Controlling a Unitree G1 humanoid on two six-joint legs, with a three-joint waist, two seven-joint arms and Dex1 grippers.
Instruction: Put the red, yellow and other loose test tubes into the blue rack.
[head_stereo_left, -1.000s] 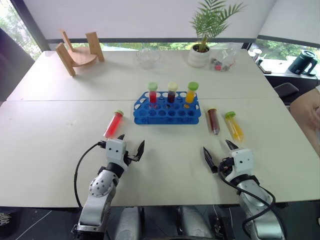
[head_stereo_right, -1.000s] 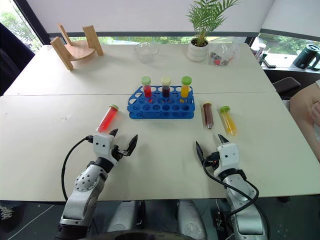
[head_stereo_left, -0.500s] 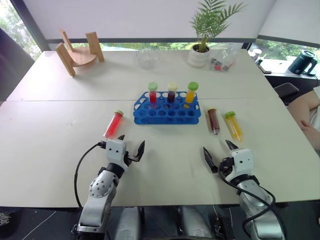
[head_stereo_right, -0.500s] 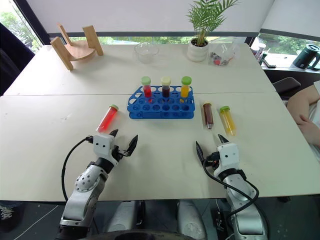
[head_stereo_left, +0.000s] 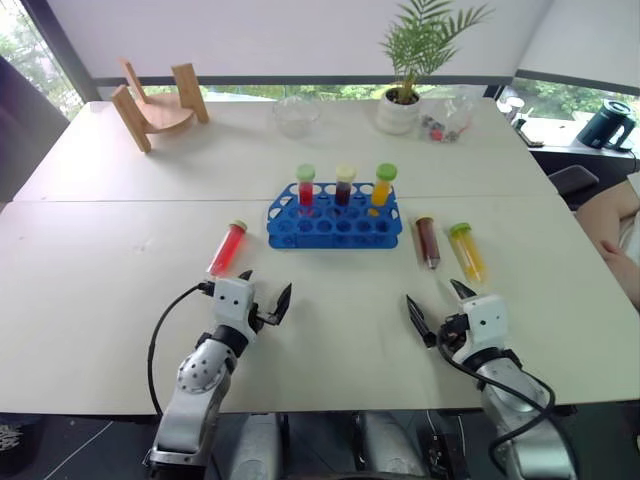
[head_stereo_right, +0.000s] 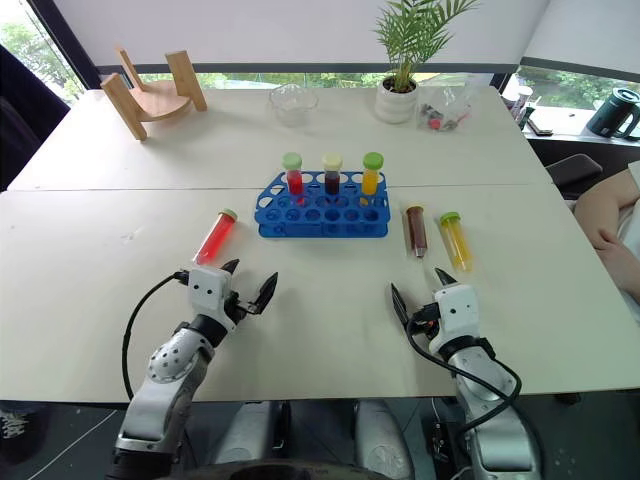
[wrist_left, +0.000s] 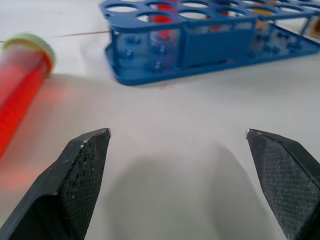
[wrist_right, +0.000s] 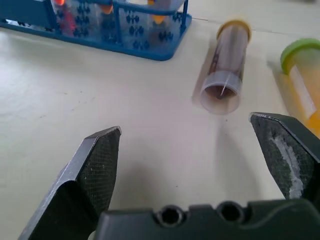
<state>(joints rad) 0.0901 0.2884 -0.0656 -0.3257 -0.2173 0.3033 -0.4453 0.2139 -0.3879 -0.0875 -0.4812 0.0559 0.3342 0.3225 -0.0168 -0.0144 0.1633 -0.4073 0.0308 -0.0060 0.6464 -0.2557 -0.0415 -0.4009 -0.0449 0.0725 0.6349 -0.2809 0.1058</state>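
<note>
Three tubes loose: red tube (head_stereo_left: 227, 248), maroon tube (head_stereo_left: 427, 242), yellow tube (head_stereo_left: 467, 251), all lying flat on the table (head_stereo_left: 100, 270), none picked up
Rack: blue rack (head_stereo_left: 334, 222) mid-table, back row already holds three upright capped tubes, other holes free
Red tube spot: left of the rack, just ahead of the left end effector (head_stereo_left: 262, 296)
Maroon + yellow spot: side by side right of the rack, yellow farther out, just ahead of the right end effector (head_stereo_left: 437, 312)
Progress: judged start stage, all three loose ones left to go
Left end effector: spread wide, empty, low over the table, angled toward the rack's near corner
Right end effector: spread wide, empty, pointing forward at the maroon tube's base
Contact: none, both apart from tubes
</note>
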